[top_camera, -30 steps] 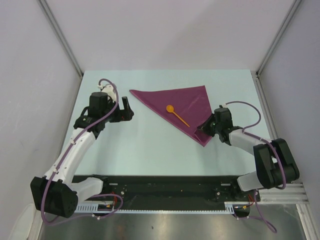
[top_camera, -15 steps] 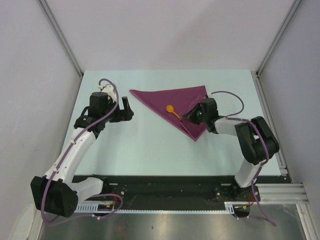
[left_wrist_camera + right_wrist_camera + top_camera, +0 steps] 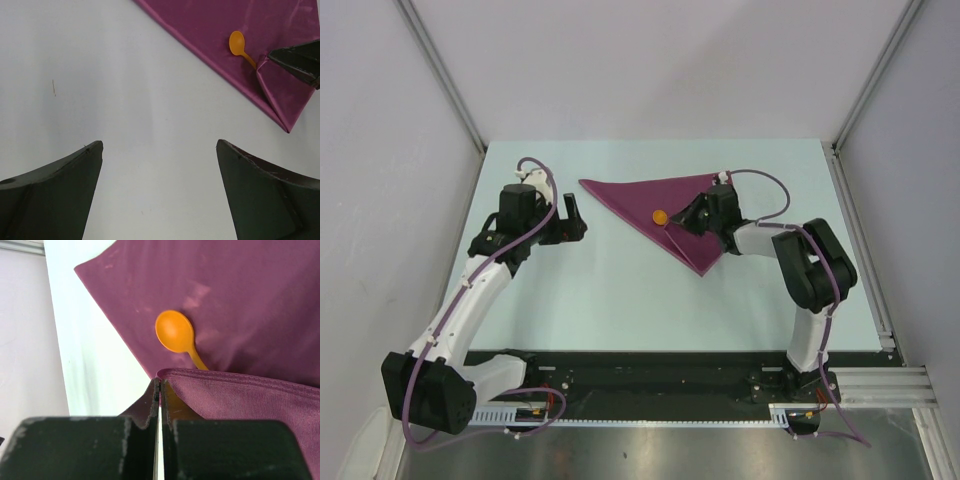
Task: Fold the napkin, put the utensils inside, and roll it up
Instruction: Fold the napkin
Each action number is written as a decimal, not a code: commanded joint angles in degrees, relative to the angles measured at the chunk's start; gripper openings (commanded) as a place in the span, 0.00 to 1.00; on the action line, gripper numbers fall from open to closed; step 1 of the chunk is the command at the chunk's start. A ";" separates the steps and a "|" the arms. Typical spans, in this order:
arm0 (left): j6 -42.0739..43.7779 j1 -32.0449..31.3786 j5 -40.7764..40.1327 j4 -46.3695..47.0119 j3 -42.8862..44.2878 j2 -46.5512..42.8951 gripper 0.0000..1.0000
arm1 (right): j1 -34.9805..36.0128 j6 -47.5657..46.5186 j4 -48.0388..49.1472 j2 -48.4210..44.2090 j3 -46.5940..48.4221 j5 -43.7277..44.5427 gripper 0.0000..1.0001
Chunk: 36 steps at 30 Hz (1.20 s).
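The plum napkin (image 3: 640, 198) lies folded as a triangle on the far middle of the table; it also shows in the left wrist view (image 3: 210, 25) and the right wrist view (image 3: 240, 295). An orange spoon (image 3: 660, 216) rests on it, its bowl showing in the left wrist view (image 3: 237, 42) and the right wrist view (image 3: 175, 331), its handle hidden under a cloth flap. My right gripper (image 3: 692, 218) is shut on the napkin's near corner (image 3: 165, 374), pulled over the spoon handle. My left gripper (image 3: 576, 216) is open and empty, left of the napkin, above bare table (image 3: 157, 165).
The pale table (image 3: 620, 290) is bounded by grey walls at the back and sides, with metal posts at the far corners (image 3: 480, 148). A black rail (image 3: 650, 375) runs along the near edge.
My right gripper has moved up and left, dragging the napkin's near corner over the spoon's handle. The left arm has not moved.
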 commanded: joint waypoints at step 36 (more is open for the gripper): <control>0.94 0.43 0.10 0.17 -0.24 -0.16 1.00 | 4.29 -1.36 -2.05 12.21 15.92 -0.27 0.00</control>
